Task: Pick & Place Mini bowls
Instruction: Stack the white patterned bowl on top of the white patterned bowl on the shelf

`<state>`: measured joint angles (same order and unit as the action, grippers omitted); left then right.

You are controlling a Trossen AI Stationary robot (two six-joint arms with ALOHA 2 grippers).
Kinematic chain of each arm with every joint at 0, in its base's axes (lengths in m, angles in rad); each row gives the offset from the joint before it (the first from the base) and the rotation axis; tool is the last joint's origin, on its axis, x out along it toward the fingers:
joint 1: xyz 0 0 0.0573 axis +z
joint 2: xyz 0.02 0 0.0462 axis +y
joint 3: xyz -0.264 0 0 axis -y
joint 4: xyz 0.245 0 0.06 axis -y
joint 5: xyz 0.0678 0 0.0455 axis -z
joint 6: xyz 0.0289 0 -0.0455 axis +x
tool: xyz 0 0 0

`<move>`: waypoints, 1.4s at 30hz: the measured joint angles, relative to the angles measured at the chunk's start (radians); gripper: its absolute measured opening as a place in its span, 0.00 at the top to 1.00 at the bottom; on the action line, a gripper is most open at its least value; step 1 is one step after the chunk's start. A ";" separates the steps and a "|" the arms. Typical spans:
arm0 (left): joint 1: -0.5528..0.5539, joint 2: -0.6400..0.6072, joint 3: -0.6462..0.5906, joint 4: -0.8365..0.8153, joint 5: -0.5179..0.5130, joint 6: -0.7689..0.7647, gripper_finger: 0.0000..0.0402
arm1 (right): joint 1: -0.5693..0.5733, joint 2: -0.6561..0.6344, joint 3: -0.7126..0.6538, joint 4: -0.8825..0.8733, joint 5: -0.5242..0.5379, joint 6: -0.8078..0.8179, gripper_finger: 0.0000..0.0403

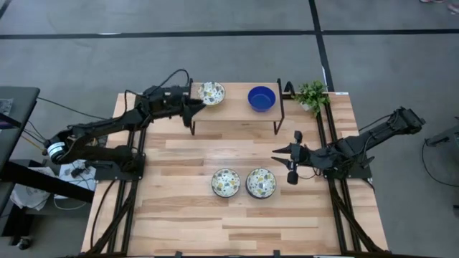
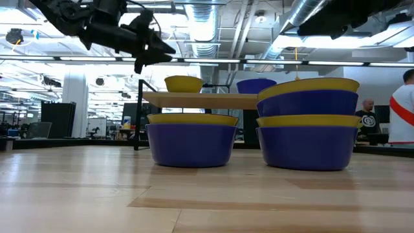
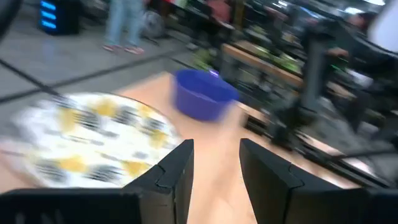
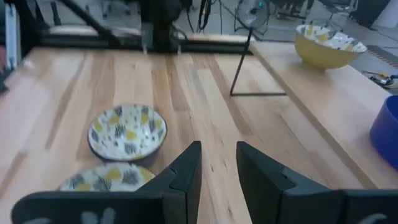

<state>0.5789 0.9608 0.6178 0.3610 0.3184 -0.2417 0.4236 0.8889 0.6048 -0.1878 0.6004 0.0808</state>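
So the left gripper is up at the raised wooden shelf on thin black legs, hovering right beside the small white floral-patterned bowl with a yellow outside at the shelf's left end. Its fingers sit a little apart with nothing between them, and the bowl looks like it's resting on the shelf by itself. That bowl is close to the shelf's left edge, so I'd guess any sideways brush from the arm could knock it off onto the table.

Next along the shelf is the glossy cobalt blue bowl, well apart from the floral one, so no clash there. Below on the light wooden table, two stacks of bowls with floral ones on top sit almost touching. Grabbing one could nudge or drag the other, I reckon.

Off to the right, the right gripper is well above the table near that pair, fingers apart and empty. The small green potted plant is just beside the shelf's right end.
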 joint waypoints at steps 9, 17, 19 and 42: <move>-0.303 -0.052 -0.119 -0.004 -0.029 -0.010 0.68 | -0.016 0.114 0.009 -0.014 -0.156 0.033 0.77; -0.654 -0.005 -0.182 0.017 -0.321 0.002 0.68 | -0.019 0.145 0.024 -0.008 -0.154 0.052 0.77; -0.727 0.029 -0.188 0.027 -0.395 0.001 0.68 | -0.021 0.145 0.024 0.001 -0.155 0.065 0.77; -0.932 0.366 -0.188 0.390 -0.591 0.014 0.68 | -0.042 0.304 0.024 -0.109 -0.157 0.448 0.77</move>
<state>-0.3527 1.3269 0.4301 0.7512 -0.2726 -0.2276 0.3820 1.1933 0.6292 -0.2965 0.4432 0.5288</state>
